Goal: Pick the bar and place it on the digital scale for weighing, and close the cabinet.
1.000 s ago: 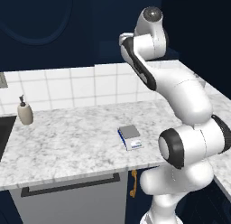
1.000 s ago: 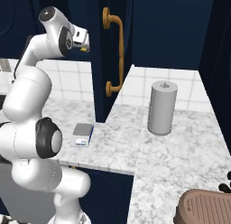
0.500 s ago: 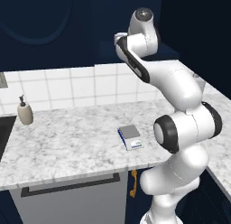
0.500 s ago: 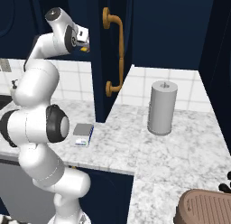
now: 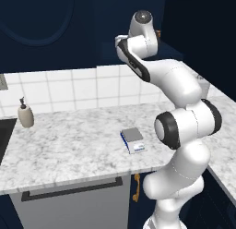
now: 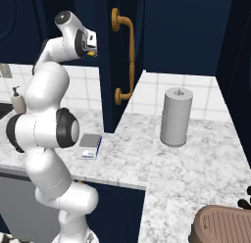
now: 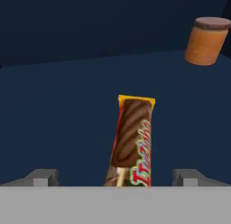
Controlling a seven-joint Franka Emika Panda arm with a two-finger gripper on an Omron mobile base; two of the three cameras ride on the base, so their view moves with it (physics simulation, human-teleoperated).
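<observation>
The bar (image 7: 132,142), brown wrapper with a yellow far end, lies on the navy shelf inside the cabinet. My gripper (image 7: 116,178) is open, with one fingertip on each side of the bar's near end and neither touching it. The cabinet door (image 6: 110,90) stands swung open with its brass handle (image 6: 125,56) facing the room. My hand (image 6: 89,45) reaches in beside that door at shelf height. The digital scale (image 5: 133,139) (image 6: 90,145) sits bare on the marble counter below, near the front edge.
An orange can (image 7: 206,41) stands on the shelf beyond the bar, to its right. On the counter, a grey paper-towel roll (image 6: 175,117) is at the right. A soap dispenser (image 5: 25,116) stands by the tiled wall. A brown ridged object (image 6: 220,227) lies low right.
The arm's middle links have swung more upright, and the hand has shifted slightly at the cabinet. The scale and door have not moved.
</observation>
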